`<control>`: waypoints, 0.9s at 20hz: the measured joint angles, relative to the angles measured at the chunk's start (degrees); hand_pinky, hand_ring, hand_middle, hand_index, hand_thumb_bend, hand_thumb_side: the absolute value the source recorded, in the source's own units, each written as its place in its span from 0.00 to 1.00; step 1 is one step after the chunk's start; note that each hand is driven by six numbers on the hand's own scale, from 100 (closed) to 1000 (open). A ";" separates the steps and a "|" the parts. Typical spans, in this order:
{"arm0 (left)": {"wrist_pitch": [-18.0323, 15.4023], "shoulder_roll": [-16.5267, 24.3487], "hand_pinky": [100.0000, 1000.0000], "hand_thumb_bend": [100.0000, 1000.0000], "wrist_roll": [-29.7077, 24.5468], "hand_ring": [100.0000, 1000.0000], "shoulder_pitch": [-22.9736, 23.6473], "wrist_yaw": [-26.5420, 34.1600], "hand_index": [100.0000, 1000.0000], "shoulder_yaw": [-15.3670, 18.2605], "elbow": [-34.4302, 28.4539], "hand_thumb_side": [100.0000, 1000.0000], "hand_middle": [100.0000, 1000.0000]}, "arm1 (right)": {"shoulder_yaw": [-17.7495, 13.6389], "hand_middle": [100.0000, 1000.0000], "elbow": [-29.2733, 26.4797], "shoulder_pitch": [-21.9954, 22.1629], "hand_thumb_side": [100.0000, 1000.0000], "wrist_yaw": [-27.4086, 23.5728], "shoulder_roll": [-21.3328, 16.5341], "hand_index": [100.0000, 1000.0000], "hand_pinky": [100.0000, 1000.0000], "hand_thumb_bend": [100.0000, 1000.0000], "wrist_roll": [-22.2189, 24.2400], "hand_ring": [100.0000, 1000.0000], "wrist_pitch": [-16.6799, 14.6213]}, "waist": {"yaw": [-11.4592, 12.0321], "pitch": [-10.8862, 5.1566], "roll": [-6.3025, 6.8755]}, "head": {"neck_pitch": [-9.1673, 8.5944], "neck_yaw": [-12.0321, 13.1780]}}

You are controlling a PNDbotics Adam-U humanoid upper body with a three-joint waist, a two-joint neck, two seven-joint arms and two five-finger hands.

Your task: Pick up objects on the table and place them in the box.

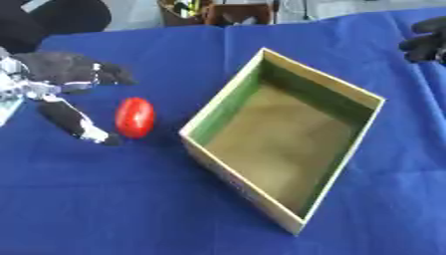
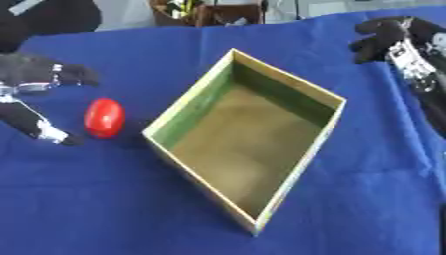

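Left robot hand [image 1: 61,82] open w/ red object [image 1: 134,117] on the cloth just past fingertips, left of box [image 1: 322,82].

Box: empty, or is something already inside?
Empty. The box shows only its bare brown floor; the red object lies outside on the blue cloth.

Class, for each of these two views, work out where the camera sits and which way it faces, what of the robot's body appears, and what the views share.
Left eye view: in the head, looking down at the blue table; left hand open beside the red object.
Right eye view: same head, same downward look; right hand open at upper right.
Shared: the empty box, both hands.
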 measured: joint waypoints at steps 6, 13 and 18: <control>-1.34 -1.52 0.64 0.65 2.35 0.79 -1.78 -2.54 1.00 -0.31 4.38 0.79 0.84 | 0.16 0.44 0.20 0.00 0.78 0.00 0.00 0.74 0.74 0.00 0.29 0.73 -0.10 | -0.26 0.29 0.00 | -0.45 0.28; -1.30 -3.21 0.63 0.64 4.26 0.79 -3.46 -3.94 1.00 -0.32 8.84 0.79 0.86 | 0.18 0.44 0.30 0.00 0.78 0.00 -0.01 0.74 0.74 0.00 0.54 0.73 -0.17 | -0.54 0.66 0.00 | -0.76 0.55; -1.27 -3.96 0.64 0.64 4.42 0.79 -3.91 -5.40 1.00 -0.32 11.16 0.79 0.87 | 0.19 0.44 0.30 0.00 0.78 0.00 -0.01 0.74 0.74 0.00 0.65 0.73 -0.20 | -0.72 0.94 0.01 | -0.96 0.65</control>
